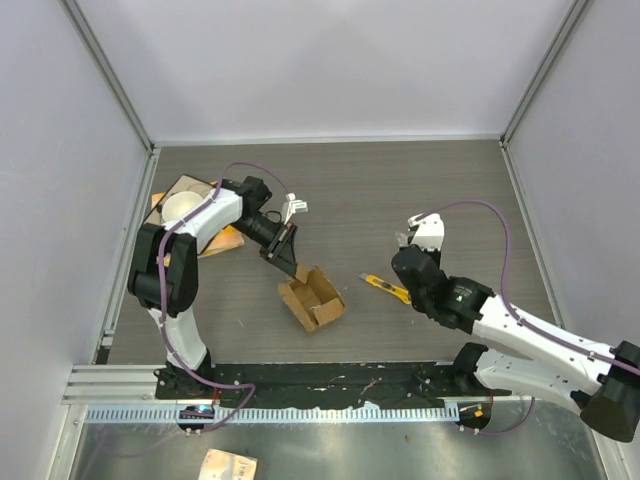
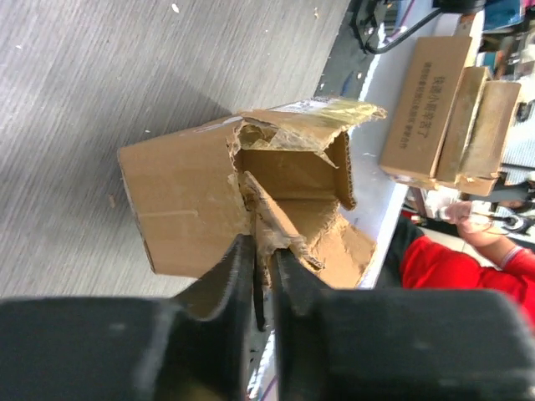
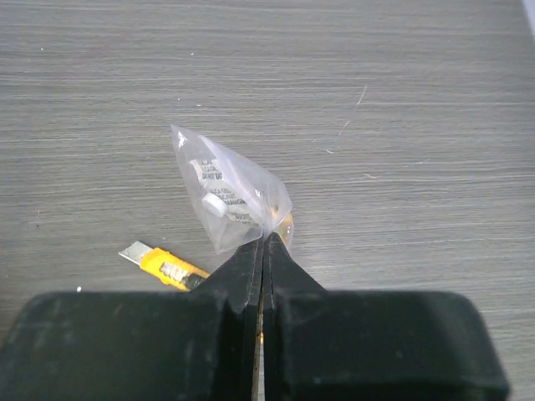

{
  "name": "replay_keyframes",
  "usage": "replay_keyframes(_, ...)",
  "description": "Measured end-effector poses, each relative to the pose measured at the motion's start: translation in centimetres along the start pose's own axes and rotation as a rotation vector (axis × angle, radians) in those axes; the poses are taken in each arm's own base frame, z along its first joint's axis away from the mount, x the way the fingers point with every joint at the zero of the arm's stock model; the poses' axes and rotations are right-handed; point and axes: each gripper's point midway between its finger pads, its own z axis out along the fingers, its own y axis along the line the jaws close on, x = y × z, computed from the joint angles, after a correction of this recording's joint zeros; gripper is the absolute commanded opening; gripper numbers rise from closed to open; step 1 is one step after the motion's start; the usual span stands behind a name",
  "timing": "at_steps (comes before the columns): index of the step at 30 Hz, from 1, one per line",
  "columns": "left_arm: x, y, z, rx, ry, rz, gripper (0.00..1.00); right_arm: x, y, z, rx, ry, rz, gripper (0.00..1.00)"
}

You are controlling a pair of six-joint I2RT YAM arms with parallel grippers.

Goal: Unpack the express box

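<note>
Express box [image 1: 312, 297] mid-table, top torn open. L gripper [image 2: 261, 244] at its ragged flap, jaws a sliver apart; pinching or not, can't tell. R gripper [image 3: 263, 238] clamped on clear bag [image 3: 227, 194]. Best: lower bag gently, clear of knife [image 3: 163, 266].

The express box [image 1: 312, 298] is brown cardboard, the utility knife [image 1: 386, 289] yellow, the plastic bag [image 3: 234, 188] clear, the table [image 1: 400, 190] grey wood-grain.

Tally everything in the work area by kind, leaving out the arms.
express box: 1
yellow utility knife: 1
clear plastic bag: 1
white cup: 1
brown-and-orange card: 1
Total: 5
</note>
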Motion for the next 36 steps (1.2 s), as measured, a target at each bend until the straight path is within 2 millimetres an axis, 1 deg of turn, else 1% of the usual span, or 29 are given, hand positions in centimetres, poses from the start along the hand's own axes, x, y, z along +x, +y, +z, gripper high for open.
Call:
replay_keyframes(2, -0.1, -0.2, -0.3, -0.033, -0.007, 0.030, 0.33, 0.6, 0.2, 1.1, -0.006, 0.037, 0.007, 0.01)
replay_keyframes(4, -0.5, -0.4, -0.8, -0.070, -0.020, 0.071, 0.44, 0.8, 0.0, 2.1, 0.003, 0.057, 0.031, 0.01)
replay_keyframes(5, -0.6, -0.5, -0.9, -0.083, -0.025, 0.087, 0.62, 0.8, -0.1, 2.7, 0.006, 0.066, 0.045, 0.01)
replay_keyframes(6, -0.7, -0.6, -1.1, -0.098, -0.031, 0.102, 0.73, 1.0, -0.1, 3.3, 0.011, 0.077, 0.053, 0.01)
replay_keyframes(7, -0.8, -0.6, -1.3, -0.111, -0.035, 0.116, 0.89, 1.2, -0.2, 4.0, 0.017, 0.087, 0.061, 0.01)
replay_keyframes(8, -0.9, -0.6, -1.5, -0.126, -0.038, 0.124, 0.99, 1.6, -0.2, 4.6, 0.021, 0.103, 0.065, 0.01)
replay_keyframes(9, -1.1, -0.5, -1.6, -0.141, -0.042, 0.134, 1.00, 2.0, -0.2, 5.1, 0.023, 0.116, 0.067, 0.01)
replay_keyframes(11, -1.4, -0.2, -1.9, -0.169, -0.047, 0.140, 1.00, 3.5, -0.1, 6.6, 0.033, 0.164, 0.065, 0.01)
replay_keyframes(13, -1.6, -0.1, -2.1, -0.191, -0.048, 0.149, 1.00, 4.9, 0.1, 7.6, 0.035, 0.205, 0.056, 0.01)
replay_keyframes(14, -1.7, 0.0, -2.3, -0.202, -0.049, 0.153, 1.00, 5.6, 0.2, 8.0, 0.036, 0.227, 0.050, 0.02)
replay_keyframes(15, -1.8, 0.0, -2.5, -0.214, -0.051, 0.162, 1.00, 6.2, 0.3, 8.3, 0.037, 0.245, 0.042, 0.07)
replay_keyframes(16, -1.9, -0.1, -2.7, -0.227, -0.054, 0.172, 1.00, 6.9, 0.5, 8.5, 0.035, 0.264, 0.035, 0.21)
replay_keyframes(17, -2.0, -0.4, -3.0, -0.238, -0.057, 0.180, 1.00, 7.4, 0.7, 8.7, 0.032, 0.280, 0.032, 0.32)
replay_keyframes(19, -2.1, -1.2, -3.9, -0.269, -0.069, 0.206, 1.00, 8.4, 1.2, 9.0, 0.017, 0.312, 0.027, 0.51)
replay_keyframes(22, -2.3, -2.7, -5.4, -0.312, -0.087, 0.247, 1.00, 8.8, 1.8, 9.0, -0.007, 0.329, 0.038, 0.59)
replay_keyframes(24, -2.7, -3.9, -6.5, -0.338, -0.096, 0.271, 1.00, 8.6, 2.2, 8.9, -0.027, 0.334, 0.049, 0.61)
replay_keyframes(26, -3.1, -4.8, -7.4, -0.356, -0.101, 0.285, 1.00, 7.8, 2.6, 8.6, -0.042, 0.333, 0.065, 0.66)
replay_keyframes(29, -3.5, -6.1, -8.5, -0.380, -0.113, 0.308, 1.00, 5.1, 3.0, 8.0, -0.060, 0.302, 0.120, 0.68)
replay_keyframes(32, -2.9, -7.2, -9.4, -0.408, -0.127, 0.327, 1.00, 0.4, 3.3, 6.9, -0.075, 0.248, 0.196, 0.69)
replay_keyframes(35, -2.5, -8.2, -10.5, -0.463, -0.166, 0.345, 1.00, -3.3, 3.7, 6.0, -0.101, 0.213, 0.239, 0.68)
replay_keyframes(36, -2.4, -8.3, -10.9, -0.489, -0.183, 0.352, 1.00, -4.1, 3.9, 5.7, -0.113, 0.209, 0.246, 0.68)
